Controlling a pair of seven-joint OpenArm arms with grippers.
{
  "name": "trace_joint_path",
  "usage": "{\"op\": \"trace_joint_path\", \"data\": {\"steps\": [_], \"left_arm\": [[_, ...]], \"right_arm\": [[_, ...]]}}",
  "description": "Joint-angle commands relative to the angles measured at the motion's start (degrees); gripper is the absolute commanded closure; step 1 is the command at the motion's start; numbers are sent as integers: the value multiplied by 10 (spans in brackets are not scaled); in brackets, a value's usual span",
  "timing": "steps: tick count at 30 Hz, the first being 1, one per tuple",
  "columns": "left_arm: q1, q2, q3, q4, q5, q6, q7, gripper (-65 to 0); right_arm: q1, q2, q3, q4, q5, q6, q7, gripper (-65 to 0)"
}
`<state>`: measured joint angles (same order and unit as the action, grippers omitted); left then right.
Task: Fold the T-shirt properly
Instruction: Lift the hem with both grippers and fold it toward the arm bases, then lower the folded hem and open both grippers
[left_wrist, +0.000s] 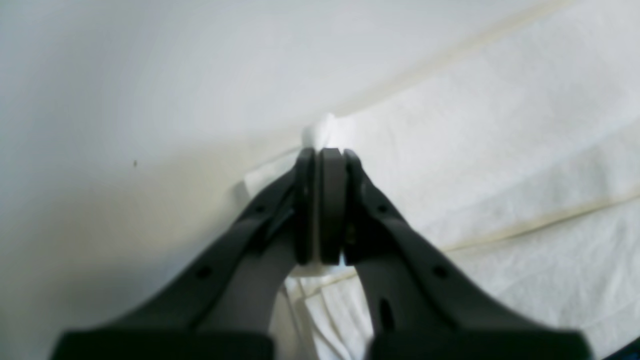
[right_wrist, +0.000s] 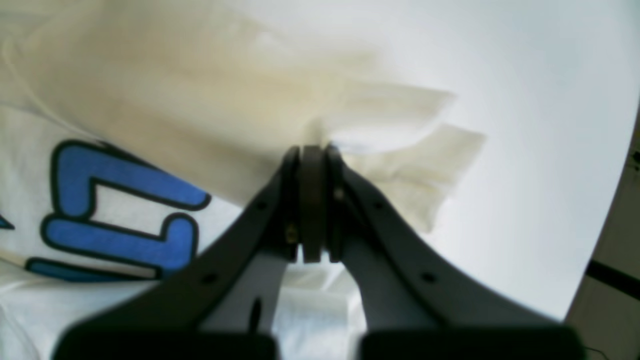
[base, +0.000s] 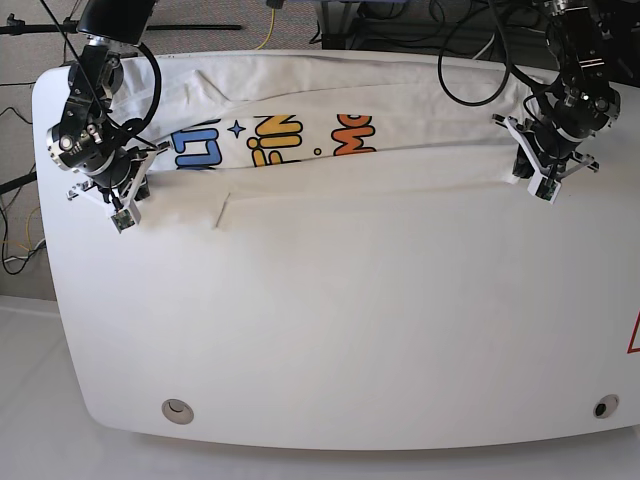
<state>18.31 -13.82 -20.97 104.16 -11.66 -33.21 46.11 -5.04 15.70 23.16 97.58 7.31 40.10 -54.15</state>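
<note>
**Both grippers pinching the shirt's near edge, mid-fold**

The T-shirt (base: 300, 150) is lying stretched across the far side of the white table (base: 330, 330), with a long flap being drawn over it so that only a strip of coloured lettering is showing. At the shirt's left end in the base view, the right gripper (right_wrist: 312, 150) is squeezing a bunch of cloth between fully closed jaws, just beside the blue letter (right_wrist: 115, 210). At the shirt's opposite end, the left gripper (left_wrist: 325, 152) is likewise clamping a small tuft of white cloth. This looks like a lengthwise fold in progress. The next move probably calls for both arms travelling together, keeping the held edge taut and level over the shirt, then releasing.
</note>
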Motion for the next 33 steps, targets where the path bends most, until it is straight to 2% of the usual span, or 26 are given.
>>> {"op": "trace_joint_path", "data": {"steps": [1, 9, 18, 23, 27, 33], "left_arm": [[4, -8, -4, 20, -4, 0, -8, 0], [20, -6, 2, 18, -5, -6, -7, 0], [21, -7, 0, 9, -5, -4, -9, 0], [20, -11, 0, 7, -5, -5, -10, -1], [16, -24, 1, 4, -6, -6, -10, -9], [9, -29, 0, 7, -5, -9, -9, -52]], "right_arm": [[3, 4, 1, 19, 2, -1, 11, 0], [-5, -3, 0, 28, 2, -1, 5, -1], [-6, 7, 0, 22, 1, -1, -2, -1], [-6, 7, 0, 20, 0, -1, -5, -27], [-2, 6, -2, 16, 3, -1, -3, -169], [-1, 9, -2, 14, 5, -1, -1, -329]]}}
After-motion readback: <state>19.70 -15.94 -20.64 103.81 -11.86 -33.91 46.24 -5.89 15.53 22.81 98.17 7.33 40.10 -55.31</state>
